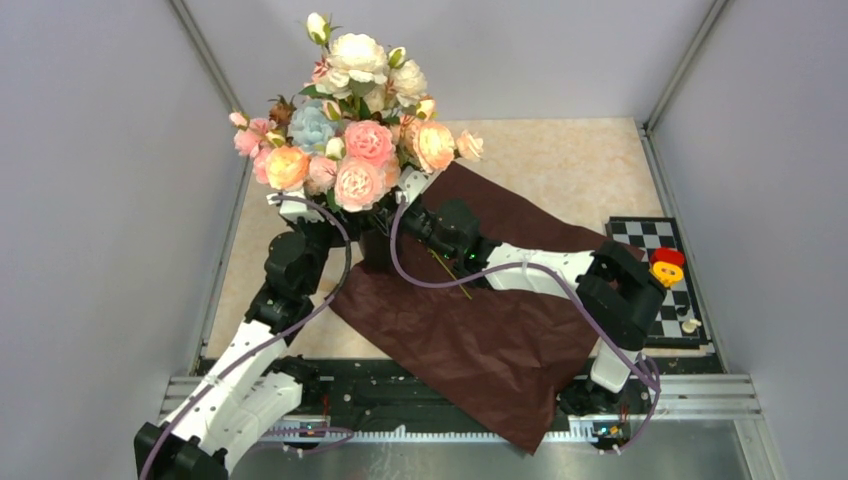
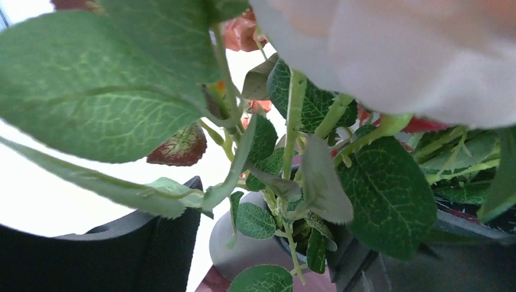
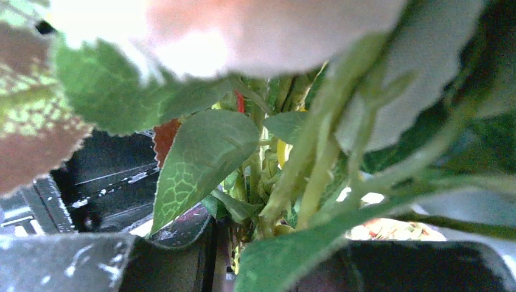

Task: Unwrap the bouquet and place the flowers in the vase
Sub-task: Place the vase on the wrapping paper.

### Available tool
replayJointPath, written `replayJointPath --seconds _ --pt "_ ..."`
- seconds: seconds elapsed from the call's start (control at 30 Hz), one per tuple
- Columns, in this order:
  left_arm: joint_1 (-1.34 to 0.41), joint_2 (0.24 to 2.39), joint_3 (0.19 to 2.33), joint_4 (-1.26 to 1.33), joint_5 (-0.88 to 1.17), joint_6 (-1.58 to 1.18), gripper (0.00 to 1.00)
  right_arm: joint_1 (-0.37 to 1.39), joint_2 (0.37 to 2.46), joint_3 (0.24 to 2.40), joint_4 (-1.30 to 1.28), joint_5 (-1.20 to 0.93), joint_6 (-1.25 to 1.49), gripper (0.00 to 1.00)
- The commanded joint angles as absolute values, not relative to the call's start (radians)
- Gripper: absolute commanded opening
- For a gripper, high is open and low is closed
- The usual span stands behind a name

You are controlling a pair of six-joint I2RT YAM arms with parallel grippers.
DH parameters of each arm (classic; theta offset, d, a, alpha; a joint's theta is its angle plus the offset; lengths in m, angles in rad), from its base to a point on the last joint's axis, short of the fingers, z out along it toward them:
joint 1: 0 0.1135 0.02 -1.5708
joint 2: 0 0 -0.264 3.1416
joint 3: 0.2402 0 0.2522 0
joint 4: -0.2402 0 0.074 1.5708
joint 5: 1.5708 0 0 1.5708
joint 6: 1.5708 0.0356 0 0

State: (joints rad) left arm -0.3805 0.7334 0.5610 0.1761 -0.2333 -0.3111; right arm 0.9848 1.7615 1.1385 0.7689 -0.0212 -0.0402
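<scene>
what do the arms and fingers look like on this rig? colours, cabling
Both the left arm and the right arm have white link shells with bulky black joint housings. A lilac cable runs loosely along each, looping free near the wrist. The left fingers are black with a fine ribbed texture; the right fingers look dark and scuffed.

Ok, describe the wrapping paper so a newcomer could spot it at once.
Start at the flower bunch massed at the back left. Below and right of it lies the wrapping paper, a wide flat sheet running under the right arm over the near rail. It alone is dark maroon and crinkled; the neighbouring checkerboard is black-and-white.
</scene>
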Motion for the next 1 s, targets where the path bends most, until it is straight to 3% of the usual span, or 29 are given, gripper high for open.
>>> replayJointPath --seconds 0.0,0.23,0.7,0.97 --pt "-0.379 0.753 0.557 0.298 -0.230 -0.252 0.69 1.019 1.798 1.105 0.669 -0.062 0.033 0.25" --pt "-0.379 0.764 0.483 0.442 -0.215 -0.205 0.60 1.019 1.804 1.088 0.671 -0.065 0.047 0.28" --pt "-0.379 0.831 0.468 0.524 -0.196 -0.174 0.28 1.019 1.792 1.050 0.680 -0.063 0.067 0.41" --pt "-0.378 0.833 0.466 0.523 -0.201 -0.167 0.23 1.019 1.787 1.031 0.689 -0.062 0.079 0.48"
